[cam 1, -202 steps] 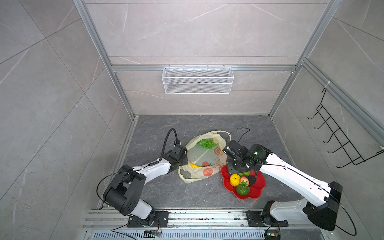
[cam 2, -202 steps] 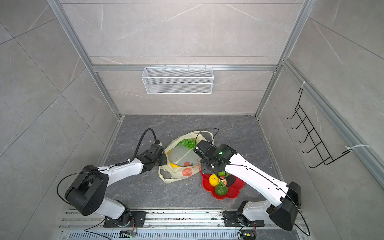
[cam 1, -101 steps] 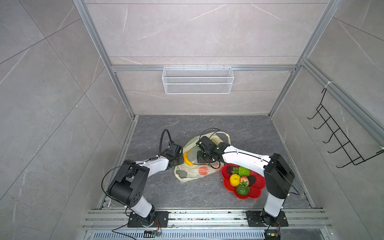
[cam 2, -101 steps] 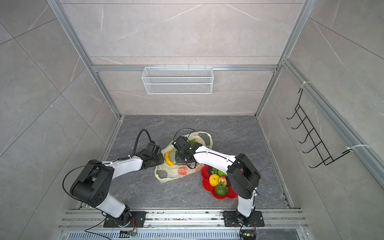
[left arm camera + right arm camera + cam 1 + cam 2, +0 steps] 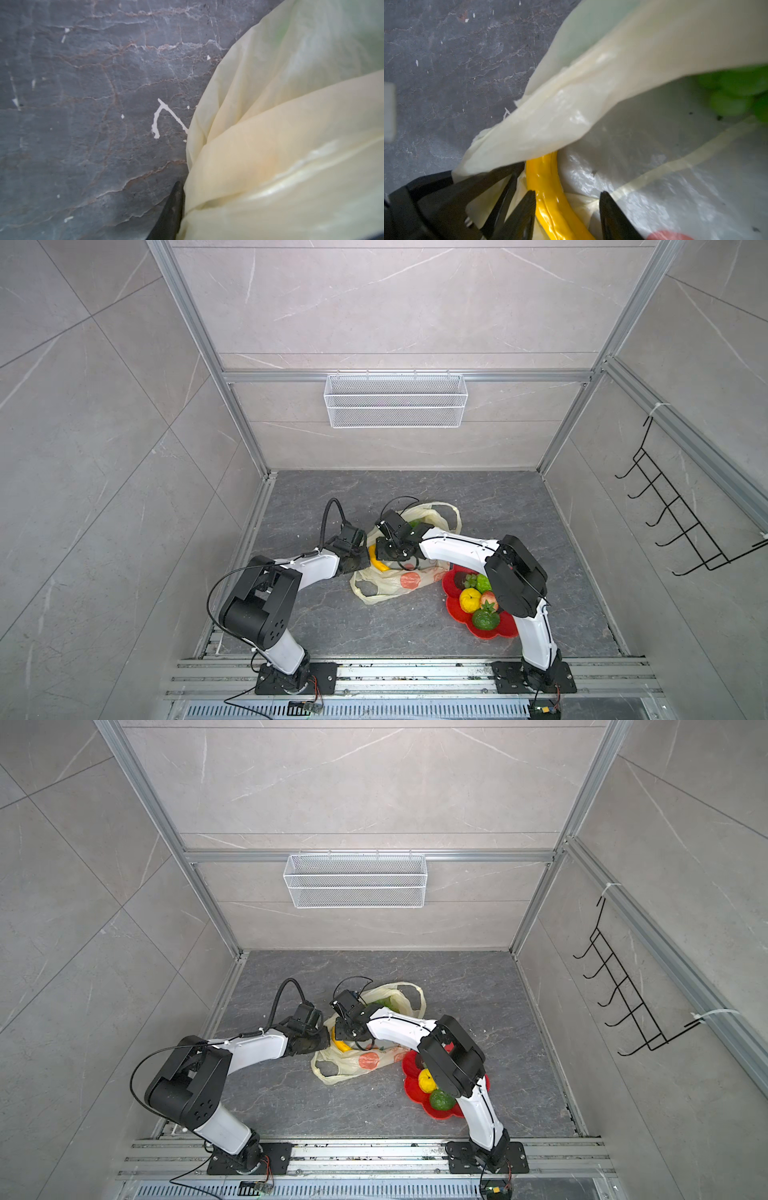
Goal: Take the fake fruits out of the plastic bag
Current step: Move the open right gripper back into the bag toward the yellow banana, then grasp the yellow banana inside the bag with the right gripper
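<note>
Pinching the plastic bag (image 5: 386, 585) at its left edge on the counter (image 5: 395, 628), left gripper (image 5: 362, 562) pressed together; right gripper (image 5: 568, 192) in the bag mouth, spread astride the banana (image 5: 546, 197); grapes (image 5: 733, 93) deeper; orange prints' (image 5: 411, 578) lettering unreadable; lemon (image 5: 469, 599) on red plate (image 5: 451, 605), right.

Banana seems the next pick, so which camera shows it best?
Right wrist view: the banana lies close up, glossy, between the open fingers of the right gripper, inside the plastic bag. In both top views only a small yellow piece shows. The left wrist view shows none.
</note>
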Motion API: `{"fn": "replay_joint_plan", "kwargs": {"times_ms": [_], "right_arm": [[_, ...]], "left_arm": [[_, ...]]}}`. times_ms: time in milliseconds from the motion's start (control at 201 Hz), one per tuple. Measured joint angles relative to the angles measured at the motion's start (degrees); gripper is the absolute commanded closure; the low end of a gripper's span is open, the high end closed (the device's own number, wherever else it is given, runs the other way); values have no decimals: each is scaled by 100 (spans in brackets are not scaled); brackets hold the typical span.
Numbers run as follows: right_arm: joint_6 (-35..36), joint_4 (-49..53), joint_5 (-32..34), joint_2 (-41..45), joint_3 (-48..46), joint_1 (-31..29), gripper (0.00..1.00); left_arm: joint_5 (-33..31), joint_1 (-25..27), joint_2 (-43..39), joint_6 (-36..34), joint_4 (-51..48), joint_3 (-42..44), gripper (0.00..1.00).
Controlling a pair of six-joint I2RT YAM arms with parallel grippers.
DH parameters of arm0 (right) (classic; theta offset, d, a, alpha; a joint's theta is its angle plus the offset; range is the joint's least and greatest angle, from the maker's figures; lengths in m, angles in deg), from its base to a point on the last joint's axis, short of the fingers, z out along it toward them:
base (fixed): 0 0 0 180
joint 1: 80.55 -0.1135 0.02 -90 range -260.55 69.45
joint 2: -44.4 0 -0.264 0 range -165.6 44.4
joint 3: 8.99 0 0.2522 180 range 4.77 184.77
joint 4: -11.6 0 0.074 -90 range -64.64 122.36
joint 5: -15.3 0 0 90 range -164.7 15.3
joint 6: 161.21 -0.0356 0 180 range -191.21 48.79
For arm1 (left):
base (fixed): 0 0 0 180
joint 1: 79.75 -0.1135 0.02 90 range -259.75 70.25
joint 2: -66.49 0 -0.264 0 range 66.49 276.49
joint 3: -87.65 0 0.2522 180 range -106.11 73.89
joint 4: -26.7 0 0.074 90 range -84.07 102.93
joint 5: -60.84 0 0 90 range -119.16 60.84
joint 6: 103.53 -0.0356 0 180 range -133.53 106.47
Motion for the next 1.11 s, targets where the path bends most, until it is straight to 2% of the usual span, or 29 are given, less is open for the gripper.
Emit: {"fn": "replay_joint_plan", "kwargs": {"times_ms": [374, 792, 1106], "right_arm": [[4, 151, -356, -588, 540, 9, 48], [125, 599, -24, -772, 857, 0, 76], [245, 614, 59, -745, 846, 0, 80]], "left_arm": [[39, -15, 0, 0, -2, 0, 81], [57, 0, 0, 0, 9, 0, 81], [57, 0, 0, 0, 9, 0, 80]]}}
